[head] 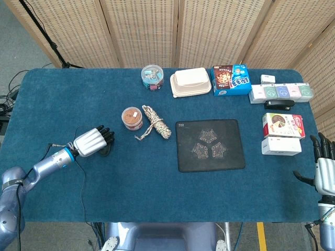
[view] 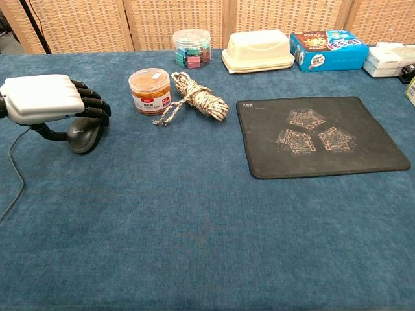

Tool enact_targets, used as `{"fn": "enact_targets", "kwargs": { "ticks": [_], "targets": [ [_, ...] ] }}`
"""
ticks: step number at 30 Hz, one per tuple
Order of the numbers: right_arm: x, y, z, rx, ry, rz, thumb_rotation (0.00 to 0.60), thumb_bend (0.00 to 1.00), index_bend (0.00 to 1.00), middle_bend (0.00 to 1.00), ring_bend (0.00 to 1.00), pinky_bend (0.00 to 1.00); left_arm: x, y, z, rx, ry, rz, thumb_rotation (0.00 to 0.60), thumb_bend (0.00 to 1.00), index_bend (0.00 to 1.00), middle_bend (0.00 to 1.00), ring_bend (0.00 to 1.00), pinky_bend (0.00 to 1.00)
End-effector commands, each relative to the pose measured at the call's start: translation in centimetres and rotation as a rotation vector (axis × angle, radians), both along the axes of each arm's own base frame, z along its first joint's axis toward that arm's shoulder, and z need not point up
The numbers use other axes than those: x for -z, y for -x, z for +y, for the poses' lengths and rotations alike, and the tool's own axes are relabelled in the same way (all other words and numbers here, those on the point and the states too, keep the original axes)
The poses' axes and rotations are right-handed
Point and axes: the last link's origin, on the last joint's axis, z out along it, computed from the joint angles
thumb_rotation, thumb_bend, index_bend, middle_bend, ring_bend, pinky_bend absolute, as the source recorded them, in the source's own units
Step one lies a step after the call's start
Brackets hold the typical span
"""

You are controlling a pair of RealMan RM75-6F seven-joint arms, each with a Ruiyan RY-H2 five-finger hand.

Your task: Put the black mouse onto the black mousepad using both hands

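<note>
The black mouse lies on the blue cloth at the table's left, its cable trailing toward the front. My left hand sits low over it, fingers curled down onto its top and far side, thumb against its near-left side. In the head view the left hand covers most of the mouse. The black mousepad lies flat right of centre, with nothing on it. My right hand hangs off the table's right edge, fingers spread and empty, and the chest view does not show it.
An orange-lidded jar and a coiled rope lie between the mouse and the mousepad. A clip jar, a cream lunch box and a blue box line the back. Small boxes sit right of the pad.
</note>
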Motion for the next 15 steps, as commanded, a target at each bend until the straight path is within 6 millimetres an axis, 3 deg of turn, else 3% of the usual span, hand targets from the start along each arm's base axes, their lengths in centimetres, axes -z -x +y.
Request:
{"fn": "enact_targets", "kwargs": {
  "ticks": [1, 8, 15],
  "targets": [
    [0.0, 0.0, 0.0, 0.0, -0.001, -0.003, 0.6, 0.0, 0.0, 0.0, 0.0, 0.0, 0.0, 0.0, -0.1, 0.004, 0.0, -0.008, 0.6, 0.34, 0.49, 0.33, 0.3, 0.37],
    [-0.1, -0.1, 0.1, -0.003, -0.001, -0.009, 0.6, 0.0, 0.0, 0.0, 0.0, 0.0, -0.4, -0.3, -0.8, 0.031, 0.009, -0.052, 0.6, 0.34, 0.53, 0.37, 0.34, 0.4],
    [-0.2, -0.2, 0.2, -0.011, 0.002, -0.02, 0.6, 0.0, 0.0, 0.0, 0.0, 0.0, 0.0, -2.3, -2.2, 0.135, 0.074, -0.142, 0.6, 0.34, 0.53, 0.37, 0.35, 0.4]
  ]
}}
